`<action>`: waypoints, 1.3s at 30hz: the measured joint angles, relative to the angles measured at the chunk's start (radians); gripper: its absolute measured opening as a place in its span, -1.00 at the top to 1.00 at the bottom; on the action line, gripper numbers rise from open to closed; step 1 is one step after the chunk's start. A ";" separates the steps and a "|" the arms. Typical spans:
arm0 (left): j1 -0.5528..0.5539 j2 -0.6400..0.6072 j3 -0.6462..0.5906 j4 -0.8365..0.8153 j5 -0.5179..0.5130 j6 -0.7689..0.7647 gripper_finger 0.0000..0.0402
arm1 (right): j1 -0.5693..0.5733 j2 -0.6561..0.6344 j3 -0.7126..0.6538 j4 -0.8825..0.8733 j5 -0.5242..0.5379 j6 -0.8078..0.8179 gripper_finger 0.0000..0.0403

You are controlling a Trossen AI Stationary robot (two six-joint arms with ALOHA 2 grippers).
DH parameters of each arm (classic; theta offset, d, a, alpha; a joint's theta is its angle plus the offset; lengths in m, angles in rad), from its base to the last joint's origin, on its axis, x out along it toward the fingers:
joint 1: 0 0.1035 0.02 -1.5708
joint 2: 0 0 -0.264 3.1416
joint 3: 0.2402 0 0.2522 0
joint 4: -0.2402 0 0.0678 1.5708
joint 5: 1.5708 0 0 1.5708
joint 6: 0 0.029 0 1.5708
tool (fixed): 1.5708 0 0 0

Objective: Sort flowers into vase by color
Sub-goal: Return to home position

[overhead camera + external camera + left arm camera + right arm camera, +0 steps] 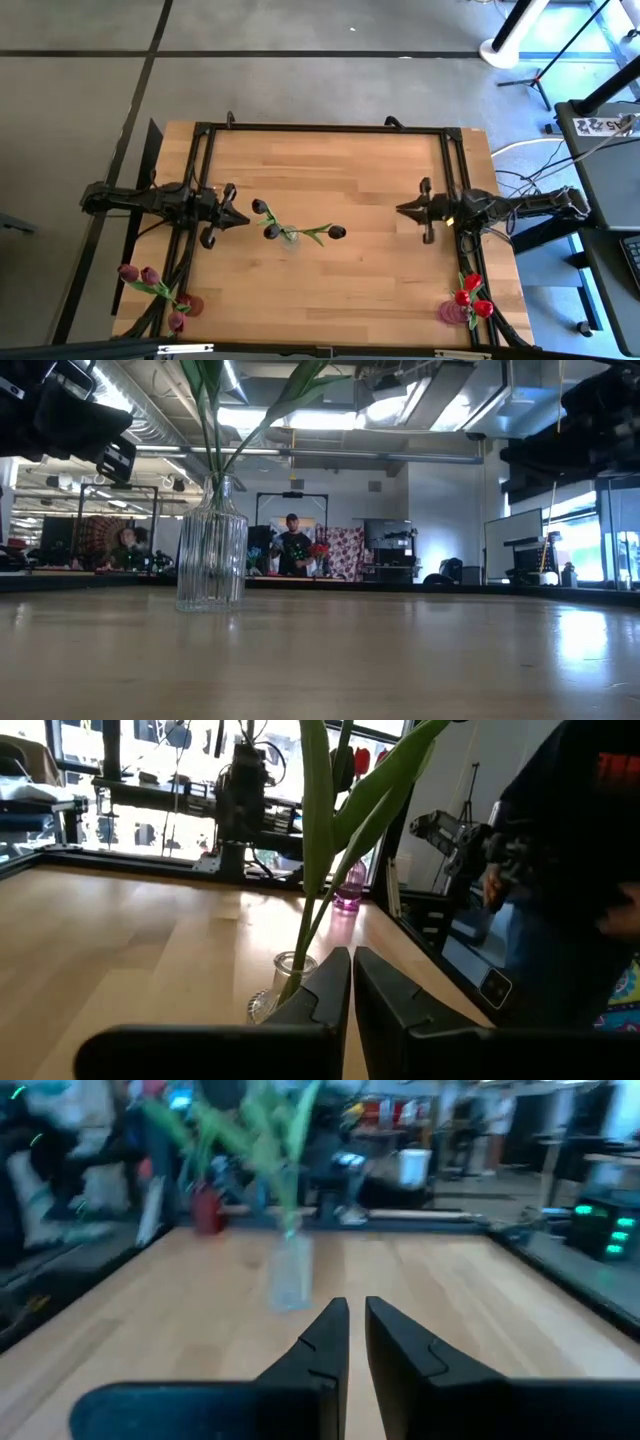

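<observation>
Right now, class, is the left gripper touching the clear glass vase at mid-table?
Apart. The high view shows dark tulip heads between the left gripper and the clear glass vase.

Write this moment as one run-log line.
left gripper shut, left of clear vase | right gripper shut, right of it | dark flowers in it

On my feed the light wooden table (380, 200) carries three vases. A clear ribbed glass vase (211, 550) stands near the middle. Along the low camera's edge, a red vase (190, 303) sits at the left arm's corner and a pink vase (450, 313) at the right arm's corner.
</observation>
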State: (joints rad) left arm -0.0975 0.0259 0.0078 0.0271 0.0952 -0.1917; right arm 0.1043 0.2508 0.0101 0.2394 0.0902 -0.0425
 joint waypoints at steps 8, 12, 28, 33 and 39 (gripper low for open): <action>0.000 0.000 0.000 0.000 -0.001 0.000 0.92 | 0.000 -0.251 -0.001 -0.045 0.151 -0.045 0.80; 0.000 -0.001 0.000 0.002 -0.001 0.000 0.92 | 0.000 -0.247 0.007 -0.177 -0.067 -0.015 0.80; 0.000 -0.001 0.000 0.008 -0.004 0.000 0.92 | 0.000 -0.247 0.000 -0.184 -0.301 0.221 0.80; 0.000 0.000 0.000 0.010 -0.005 0.000 0.92 | 0.004 -0.249 -0.001 -0.185 -0.300 0.221 0.80; 0.000 0.000 0.000 0.010 -0.005 0.000 0.92 | 0.066 -0.248 -0.001 -0.190 -0.262 0.221 0.80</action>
State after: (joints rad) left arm -0.0978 0.0261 0.0078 0.0373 0.0906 -0.1921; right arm 0.1707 0.0025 0.0088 0.0498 -0.1721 0.1783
